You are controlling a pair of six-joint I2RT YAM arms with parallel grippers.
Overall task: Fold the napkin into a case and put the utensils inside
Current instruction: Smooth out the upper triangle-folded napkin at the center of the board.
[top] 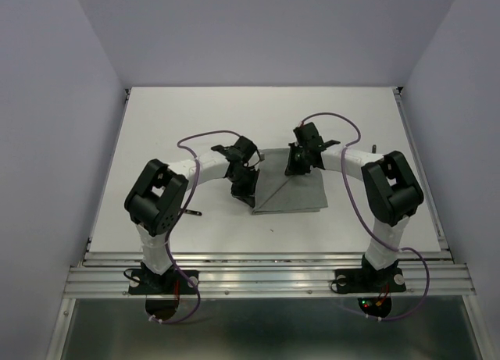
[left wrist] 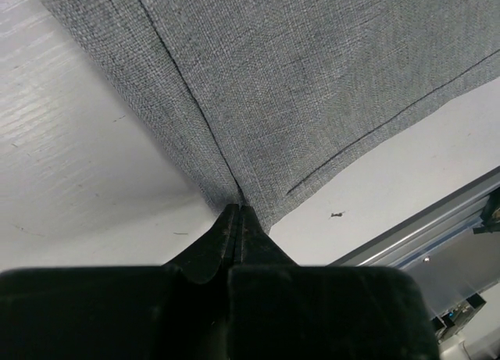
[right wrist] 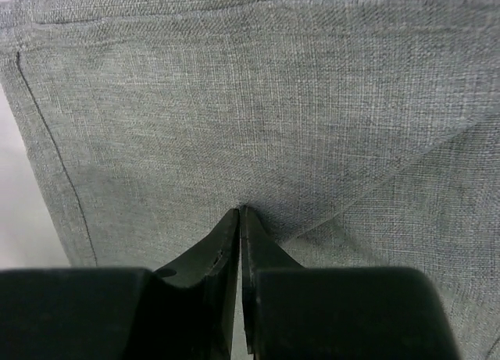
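top external shows the napkin [top: 295, 190] partly folded on the table [top: 180, 126] between the arms, seemingly soft, light and limp, best pinched at a hem or corner, with the left gripper [left wrist: 238, 210] clamped on its left edge and the right gripper [right wrist: 239, 213] nipping a pucker.

Napkin [top: 301, 192] only partly seen
Overlapped from above by left tool [top: 245, 193] and right tool [top: 298, 170] along left and far edges; cropped in both wrist views (pinched cloth lost between the tips).
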